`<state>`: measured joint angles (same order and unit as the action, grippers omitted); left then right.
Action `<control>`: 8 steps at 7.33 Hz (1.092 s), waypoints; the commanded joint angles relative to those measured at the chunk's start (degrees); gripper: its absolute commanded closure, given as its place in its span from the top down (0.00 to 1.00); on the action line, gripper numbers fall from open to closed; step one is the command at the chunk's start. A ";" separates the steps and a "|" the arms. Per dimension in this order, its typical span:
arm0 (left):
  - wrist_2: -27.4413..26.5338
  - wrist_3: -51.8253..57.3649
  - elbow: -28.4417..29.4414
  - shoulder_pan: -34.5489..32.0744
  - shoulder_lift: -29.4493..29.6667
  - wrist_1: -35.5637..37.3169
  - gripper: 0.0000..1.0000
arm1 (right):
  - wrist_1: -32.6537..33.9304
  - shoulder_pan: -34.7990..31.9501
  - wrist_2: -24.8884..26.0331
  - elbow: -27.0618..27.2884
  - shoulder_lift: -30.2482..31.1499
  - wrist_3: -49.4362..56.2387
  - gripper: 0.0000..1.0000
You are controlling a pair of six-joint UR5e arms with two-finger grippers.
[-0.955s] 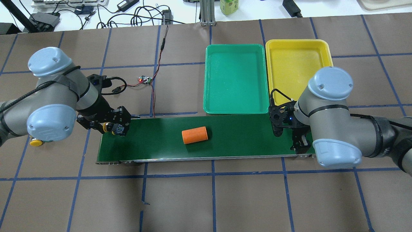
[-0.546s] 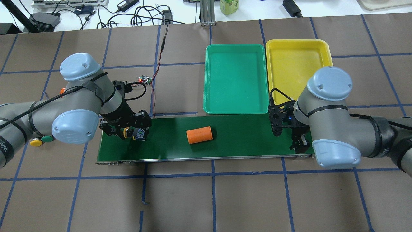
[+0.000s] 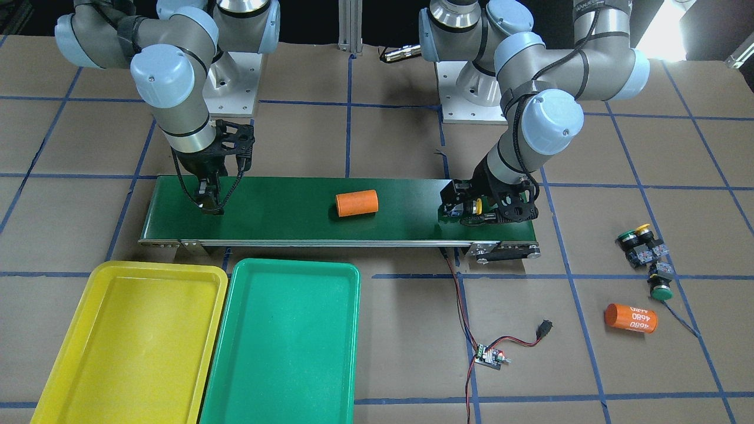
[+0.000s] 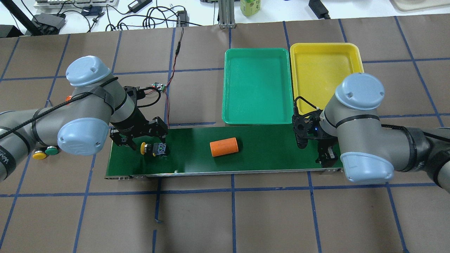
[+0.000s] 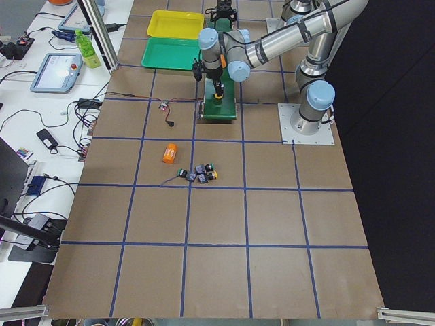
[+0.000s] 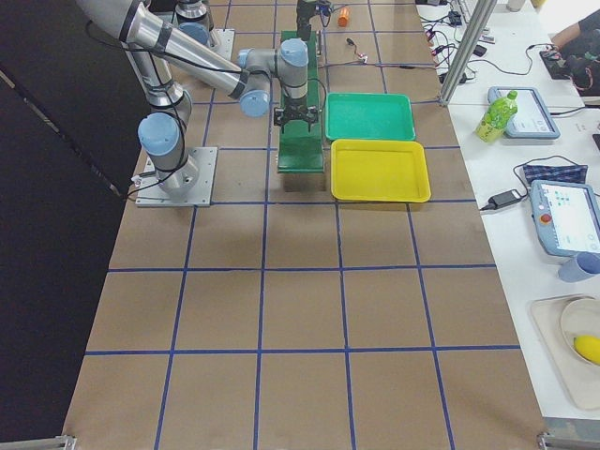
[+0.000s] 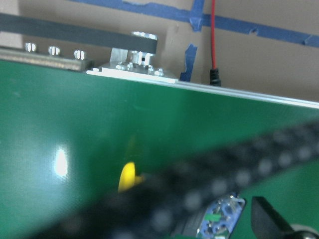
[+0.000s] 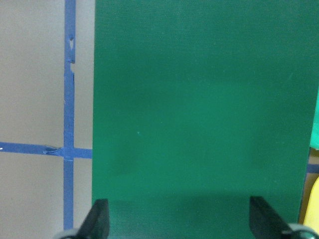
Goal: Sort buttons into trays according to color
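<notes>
A yellow button lies on its side on the left end of the dark-green belt; it also shows in the front view and the left wrist view. My left gripper is open just over it, fingers apart on either side. My right gripper is open and empty, low over the belt's right end; the right wrist view shows only bare belt between its fingers. The green tray and yellow tray lie empty behind the belt.
An orange cylinder lies mid-belt. Off the belt's left end sit a yellow button, two green buttons and a second orange cylinder. A small circuit board with red wires lies behind the belt.
My left arm moved right over the belt with the yellow button, then opened; the button now lies on the belt. The orange cylinder has drifted right. The right arm has not moved.
</notes>
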<state>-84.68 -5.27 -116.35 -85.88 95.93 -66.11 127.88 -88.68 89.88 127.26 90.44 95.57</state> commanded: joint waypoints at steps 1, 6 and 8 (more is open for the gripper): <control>-0.48 1.39 6.53 3.06 1.70 -0.33 1.00 | 0.00 0.00 -0.06 0.00 0.00 -0.03 1.00; -3.54 27.90 30.43 15.56 22.77 -0.25 1.00 | 0.00 0.00 -0.06 0.09 -0.44 0.14 1.00; -8.04 36.75 34.69 18.80 28.77 -0.25 1.00 | 0.00 0.00 -0.06 0.00 -0.97 0.15 1.00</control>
<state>-90.93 24.88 -84.16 -69.24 121.03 -66.36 127.88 -88.68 89.82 127.30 89.84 95.69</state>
